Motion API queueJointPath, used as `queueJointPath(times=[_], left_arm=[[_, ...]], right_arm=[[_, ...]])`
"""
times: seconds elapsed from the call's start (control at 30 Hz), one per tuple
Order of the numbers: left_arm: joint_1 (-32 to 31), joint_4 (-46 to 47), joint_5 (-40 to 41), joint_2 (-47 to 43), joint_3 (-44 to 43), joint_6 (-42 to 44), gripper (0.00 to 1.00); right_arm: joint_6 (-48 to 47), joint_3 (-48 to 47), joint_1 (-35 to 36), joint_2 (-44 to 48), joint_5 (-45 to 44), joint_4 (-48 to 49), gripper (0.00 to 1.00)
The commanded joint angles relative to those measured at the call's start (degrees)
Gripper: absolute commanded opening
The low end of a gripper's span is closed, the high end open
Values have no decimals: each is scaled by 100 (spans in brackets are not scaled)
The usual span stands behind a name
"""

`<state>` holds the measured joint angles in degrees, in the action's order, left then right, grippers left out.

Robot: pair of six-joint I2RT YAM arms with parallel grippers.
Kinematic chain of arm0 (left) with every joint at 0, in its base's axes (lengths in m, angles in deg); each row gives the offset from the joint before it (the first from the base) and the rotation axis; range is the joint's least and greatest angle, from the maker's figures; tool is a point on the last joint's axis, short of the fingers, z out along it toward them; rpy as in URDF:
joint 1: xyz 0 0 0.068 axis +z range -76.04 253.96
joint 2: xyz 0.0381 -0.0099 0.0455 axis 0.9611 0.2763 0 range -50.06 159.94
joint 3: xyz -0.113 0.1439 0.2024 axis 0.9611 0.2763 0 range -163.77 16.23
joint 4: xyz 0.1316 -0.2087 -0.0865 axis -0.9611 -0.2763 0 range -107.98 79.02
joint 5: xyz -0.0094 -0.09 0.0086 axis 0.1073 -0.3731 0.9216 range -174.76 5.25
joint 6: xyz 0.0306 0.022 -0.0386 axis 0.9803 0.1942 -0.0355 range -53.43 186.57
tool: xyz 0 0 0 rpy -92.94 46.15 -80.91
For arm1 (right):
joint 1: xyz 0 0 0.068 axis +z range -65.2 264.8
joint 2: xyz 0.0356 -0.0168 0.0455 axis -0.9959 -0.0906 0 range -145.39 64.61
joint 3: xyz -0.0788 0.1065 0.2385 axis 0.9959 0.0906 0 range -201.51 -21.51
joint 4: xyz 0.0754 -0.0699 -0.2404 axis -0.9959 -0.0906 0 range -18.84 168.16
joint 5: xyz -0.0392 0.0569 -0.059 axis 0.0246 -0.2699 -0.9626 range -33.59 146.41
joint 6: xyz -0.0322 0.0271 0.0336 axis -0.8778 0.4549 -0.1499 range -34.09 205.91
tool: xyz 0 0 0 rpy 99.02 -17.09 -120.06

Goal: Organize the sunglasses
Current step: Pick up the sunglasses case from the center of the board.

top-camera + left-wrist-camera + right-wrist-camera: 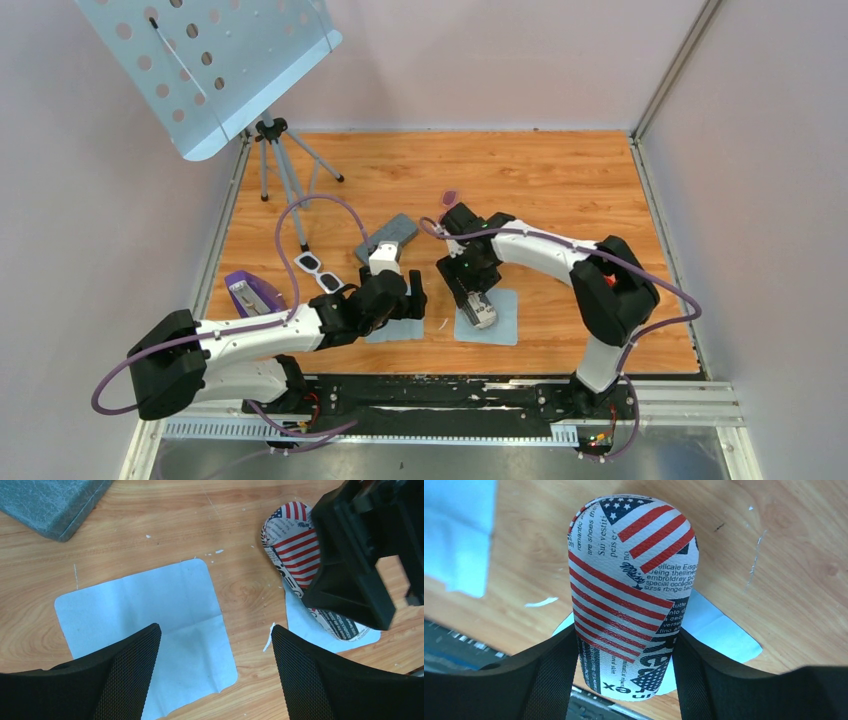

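Observation:
The sunglasses [449, 198] show as a small purple-pink shape on the wood at the far middle, partly hidden behind my right arm. My right gripper [476, 293] [625, 630] is shut on the flag-patterned case [634, 580] and holds it by its long sides over a light-blue cloth [714, 625]. I cannot tell whether the case rests on that cloth. The case also shows in the left wrist view [292, 545]. My left gripper [405, 292] [215, 628] is open and empty, just above a second light-blue cloth [150, 600].
A plain grey case [388, 234] [50, 500] lies beyond the left gripper. A white-framed pair of glasses [320, 268] and a purple holder [252, 292] sit at the left. A tripod [272, 150] with a perforated metal desk stands at the far left.

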<state>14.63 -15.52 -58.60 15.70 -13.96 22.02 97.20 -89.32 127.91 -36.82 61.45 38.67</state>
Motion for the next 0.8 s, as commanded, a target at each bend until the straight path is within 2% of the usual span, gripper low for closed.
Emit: queueJointPath(times=[0.0, 0.1, 0.17, 0.27, 0.4, 0.63, 0.77], left_arm=[[-13, 510, 101, -204, 201, -44, 86], [-17, 1332, 181, -604, 560, -17, 88], [-16, 2226, 78, -871, 887, 100, 93], [-15, 3861, -573, -960, 1153, 409, 100], [-17, 4775, -1264, -539, 797, 663, 100], [-16, 6526, -1835, 285, 704, 142, 99], [-17, 7319, -1767, 623, 864, -301, 93]], right_arm=[[-696, -202, -652, 675, 1839, 0, 0], [-957, -87, -1158, 1086, 3145, 0, 0], [-1191, 23, -1439, 1312, 3910, 4, 0], [-1450, 117, -1786, 1467, 5286, 11, 0], [-1533, 153, -2061, 1610, 6415, 116, 0], [-1651, 294, -2118, 2003, 7329, 249, 0], [-1707, 459, -2121, 2133, 7649, 257, 0]])
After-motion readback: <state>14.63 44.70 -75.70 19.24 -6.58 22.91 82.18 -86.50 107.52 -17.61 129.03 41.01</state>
